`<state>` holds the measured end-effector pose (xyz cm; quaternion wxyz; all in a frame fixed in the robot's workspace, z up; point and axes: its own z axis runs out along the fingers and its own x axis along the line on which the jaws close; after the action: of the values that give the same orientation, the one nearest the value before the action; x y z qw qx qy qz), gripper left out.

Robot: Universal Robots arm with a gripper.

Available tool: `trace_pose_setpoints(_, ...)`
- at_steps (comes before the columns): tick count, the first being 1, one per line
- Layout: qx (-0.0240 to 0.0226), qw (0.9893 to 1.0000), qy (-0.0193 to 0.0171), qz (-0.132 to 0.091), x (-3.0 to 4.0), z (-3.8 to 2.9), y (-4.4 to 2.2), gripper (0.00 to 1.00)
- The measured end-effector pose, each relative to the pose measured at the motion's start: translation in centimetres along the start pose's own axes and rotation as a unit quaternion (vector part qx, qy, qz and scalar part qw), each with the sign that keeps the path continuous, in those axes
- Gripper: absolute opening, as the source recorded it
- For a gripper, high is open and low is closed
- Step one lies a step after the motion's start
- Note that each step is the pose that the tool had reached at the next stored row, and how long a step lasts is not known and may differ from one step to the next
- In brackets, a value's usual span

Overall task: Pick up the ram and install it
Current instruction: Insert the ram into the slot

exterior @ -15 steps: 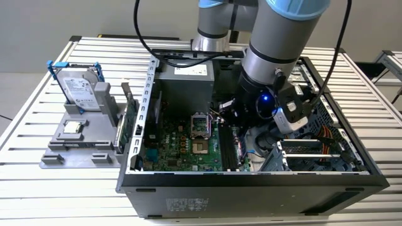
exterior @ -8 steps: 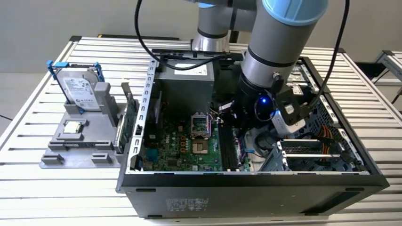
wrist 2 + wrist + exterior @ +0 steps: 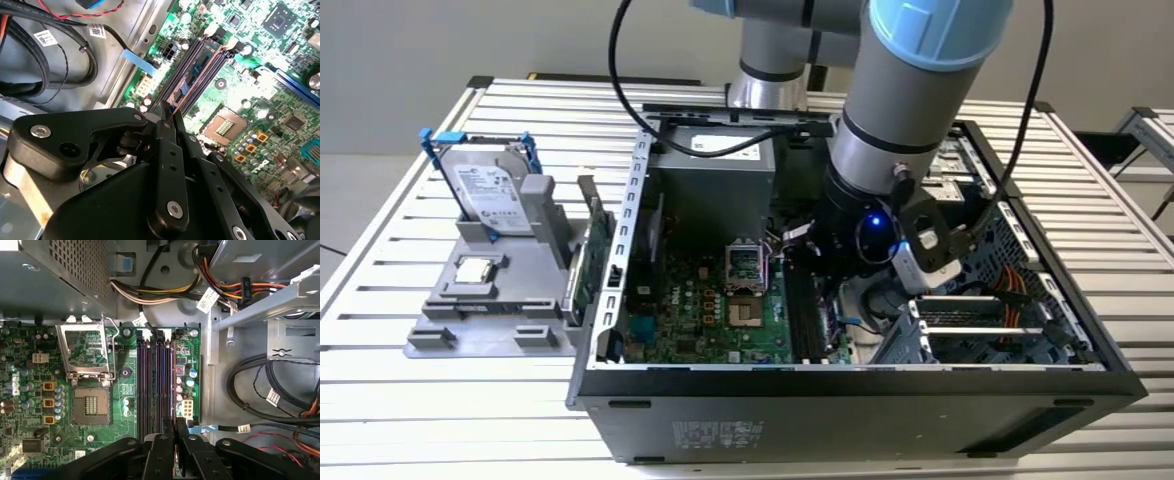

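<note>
One blue ram (image 3: pixel 192 82) stick, apparently pinched edge-on between the closed fingers (image 3: pixel 169 131) of the gripper (image 3: pixel 171 111), sits over the memory slots (image 3: pixel 156 385) beside the CPU socket (image 3: pixel 90 405); keep it parallel, press evenly.

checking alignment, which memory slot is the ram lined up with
The outermost slot, farthest from the cpu socket; the claw holds the ram along it.

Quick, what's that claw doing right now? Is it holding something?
Gripper: closed on the ram, a thin blue stick, holding it at the memory slots of the motherboard.
</note>
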<state>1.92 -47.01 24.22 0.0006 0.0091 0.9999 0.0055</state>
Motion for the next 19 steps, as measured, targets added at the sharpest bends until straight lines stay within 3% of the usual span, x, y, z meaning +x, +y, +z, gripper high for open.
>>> trace_pose_setpoints(9, 0.0001, 1.0000, 0.0000, 0.000, 0.01, 1.17, 0.03, 0.00)
trace_pose_setpoints(19, 0.0001, 1.0000, 0.0001, -0.006, 0.02, 1.68, 0.02, 0.00)
